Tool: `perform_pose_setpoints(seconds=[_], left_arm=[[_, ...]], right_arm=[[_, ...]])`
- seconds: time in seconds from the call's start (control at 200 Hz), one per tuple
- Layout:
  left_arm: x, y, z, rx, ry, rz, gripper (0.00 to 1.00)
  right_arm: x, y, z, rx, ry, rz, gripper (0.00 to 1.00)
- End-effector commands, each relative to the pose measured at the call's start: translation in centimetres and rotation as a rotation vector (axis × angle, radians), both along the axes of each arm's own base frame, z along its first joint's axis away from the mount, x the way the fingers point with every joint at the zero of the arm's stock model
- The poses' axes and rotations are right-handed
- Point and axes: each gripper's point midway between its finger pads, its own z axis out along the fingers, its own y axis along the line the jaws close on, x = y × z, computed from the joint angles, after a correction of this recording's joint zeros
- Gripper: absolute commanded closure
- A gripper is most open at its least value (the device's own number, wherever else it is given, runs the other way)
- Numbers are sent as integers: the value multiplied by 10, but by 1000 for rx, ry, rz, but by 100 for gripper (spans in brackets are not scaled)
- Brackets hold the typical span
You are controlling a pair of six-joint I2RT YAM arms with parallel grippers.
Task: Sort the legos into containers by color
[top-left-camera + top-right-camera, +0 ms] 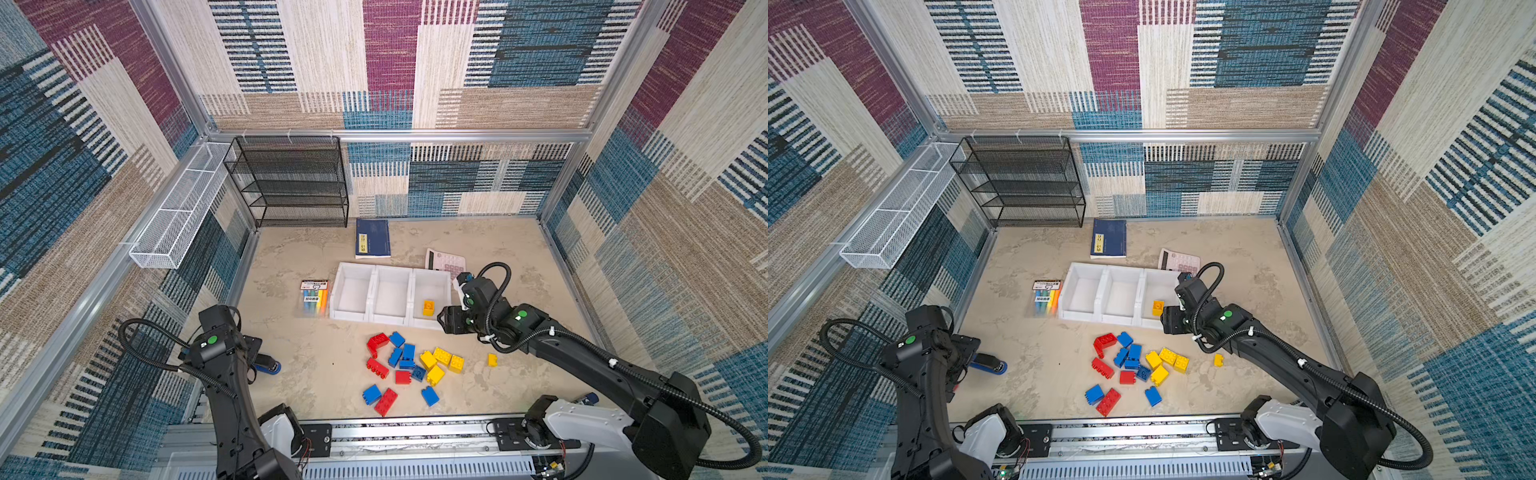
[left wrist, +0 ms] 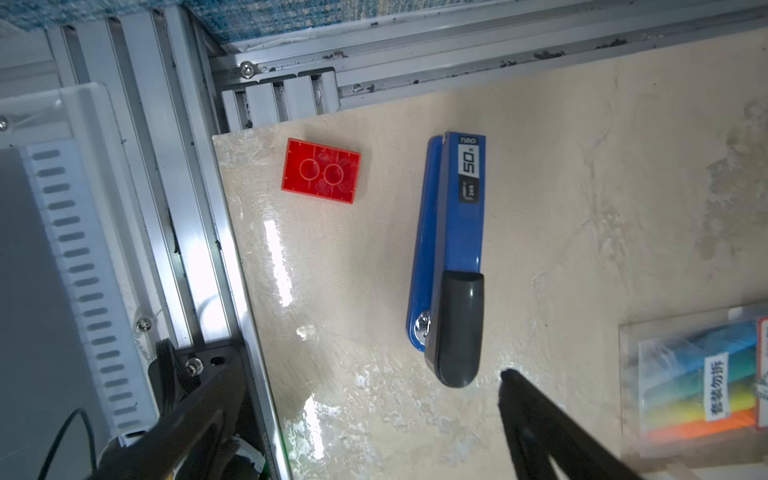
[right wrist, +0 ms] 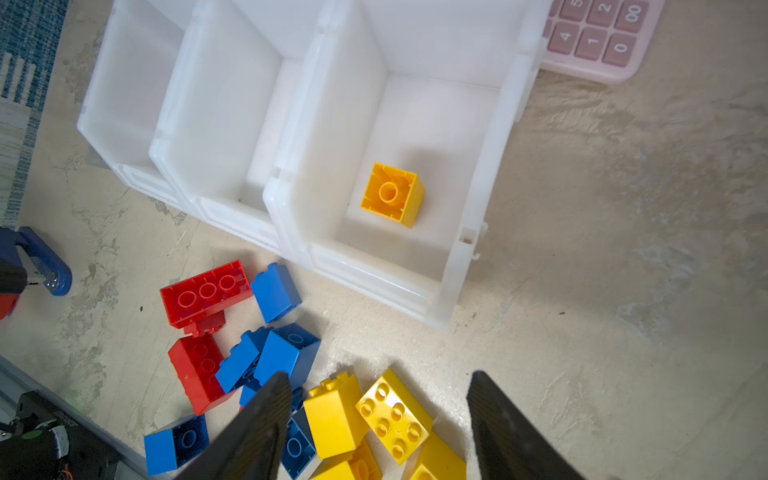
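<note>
Right gripper jaws apart, empty, by the rightmost bin's near edge. Left gripper wide, empty, near a blue stapler. Containers: white, row runs left-right at frame centre. One yellow brick sits in the rightmost, hollow side up (studs down). Loose legos red/blue/yellow, lower centre, axes mixed. Left wrist view shows a stray red brick, also inverted; top right view shows only a sliver of it.

Blue stapler label reads "50", with a smaller "240" next to it. Marker pack sticker: "套装勿拆". Pink calculator keys legible: 0, 00, 1, 2, 4, 5.
</note>
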Motion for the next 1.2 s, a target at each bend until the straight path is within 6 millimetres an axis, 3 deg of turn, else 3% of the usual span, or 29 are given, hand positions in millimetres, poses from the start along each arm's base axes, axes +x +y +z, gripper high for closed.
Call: perform_pose_setpoints(seconds=[0.0, 0.351, 0.952, 1.192], left_arm=[[-1, 7, -6, -5, 12, -13, 1], [-21, 35, -31, -29, 98, 144, 4], [-21, 72, -61, -70, 110, 154, 11], [-22, 78, -70, -84, 143, 142, 15]], right_arm=[[0, 6, 6, 20, -28, 41, 30], [-11, 3, 7, 39, -22, 64, 29], [-12, 4, 7, 58, -10, 46, 29], [-13, 4, 5, 61, -1, 36, 29]])
